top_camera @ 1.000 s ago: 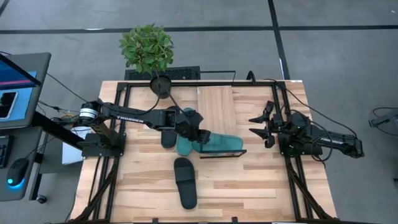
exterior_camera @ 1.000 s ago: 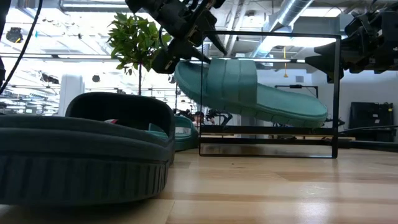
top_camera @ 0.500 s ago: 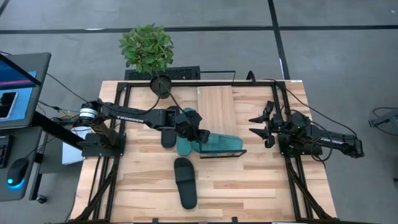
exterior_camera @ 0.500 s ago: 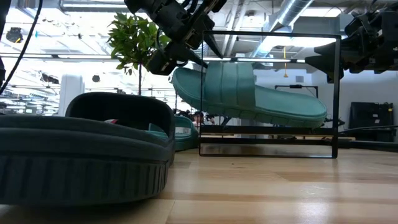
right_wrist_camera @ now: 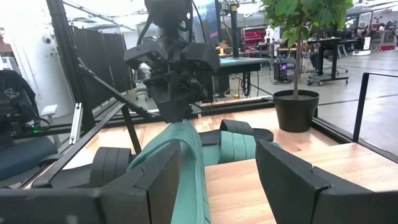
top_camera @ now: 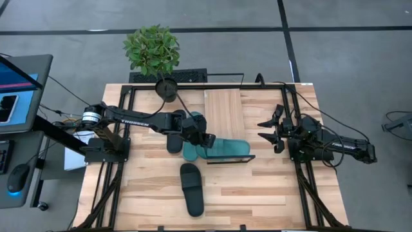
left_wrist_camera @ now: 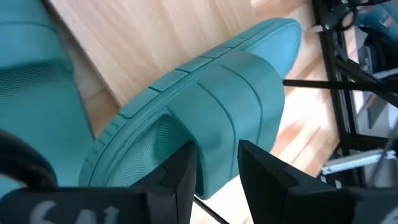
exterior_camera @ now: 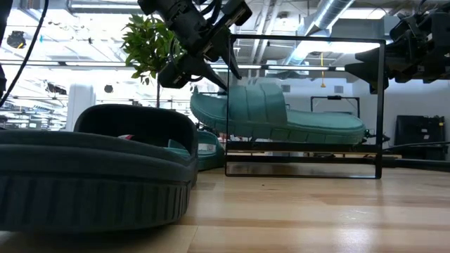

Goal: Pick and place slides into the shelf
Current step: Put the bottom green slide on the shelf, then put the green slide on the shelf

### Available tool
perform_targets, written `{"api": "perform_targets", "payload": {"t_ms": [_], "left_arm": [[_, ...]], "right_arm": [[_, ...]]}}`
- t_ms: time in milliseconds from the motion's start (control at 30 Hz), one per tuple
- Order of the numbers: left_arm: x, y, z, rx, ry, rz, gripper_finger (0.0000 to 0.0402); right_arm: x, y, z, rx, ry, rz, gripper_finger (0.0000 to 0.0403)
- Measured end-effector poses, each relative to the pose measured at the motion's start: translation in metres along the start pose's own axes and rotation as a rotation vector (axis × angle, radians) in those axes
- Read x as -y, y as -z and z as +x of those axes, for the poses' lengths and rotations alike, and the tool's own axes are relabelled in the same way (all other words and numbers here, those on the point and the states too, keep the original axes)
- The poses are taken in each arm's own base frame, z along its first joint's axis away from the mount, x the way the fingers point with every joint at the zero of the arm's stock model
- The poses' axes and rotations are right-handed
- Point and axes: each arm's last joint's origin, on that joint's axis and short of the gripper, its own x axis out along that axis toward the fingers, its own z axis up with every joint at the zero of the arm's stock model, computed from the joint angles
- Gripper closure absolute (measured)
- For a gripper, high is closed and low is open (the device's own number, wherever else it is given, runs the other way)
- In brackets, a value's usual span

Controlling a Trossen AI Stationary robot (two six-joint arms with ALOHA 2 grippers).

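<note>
Now placing: left claw (exterior_camera: 211,60) clamped on heel of teal slide (exterior_camera: 281,112), toe already inside shelf (top_camera: 225,109). Since a second ago, heel lowered, slide levelled out. Next: settle fully onto board, release, withdraw. Right claw (top_camera: 270,129) parked beside shelf, fingers apart. Black slide (top_camera: 192,188) waiting on bench (top_camera: 257,193).

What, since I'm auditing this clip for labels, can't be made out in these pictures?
Second teal slide: high view, mostly under the left gripper and the held teal slide.
Black slide beside it: high view, left arm covers most.
Whether the held teal slide's sole touches the shelf: low view, its board is edge-on.
Right gripper, waiting open beside the shelf: low view, cut by the edge.
</note>
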Motion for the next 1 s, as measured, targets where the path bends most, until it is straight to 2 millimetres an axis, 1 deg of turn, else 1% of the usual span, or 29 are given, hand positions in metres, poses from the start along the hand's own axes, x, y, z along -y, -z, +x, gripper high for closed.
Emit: {"api": "perform_targets", "payload": {"t_ms": [367,700,1000], "left_arm": [[-0.001,0.000,0.000,0.006,-0.010,0.020,0.0296],[-0.009,0.004,-0.001,-0.037,-0.098,0.033,0.0296],[-0.010,0.004,-0.001,-0.045,-0.104,0.105,0.0296]], "right_arm": [[0.000,0.000,0.000,0.000,0.000,0.000,0.0202],[0.000,0.000,0.000,0.000,0.000,0.000,0.0202],[0.000,0.000,0.000,0.000,0.000,0.000,0.0202]]}}
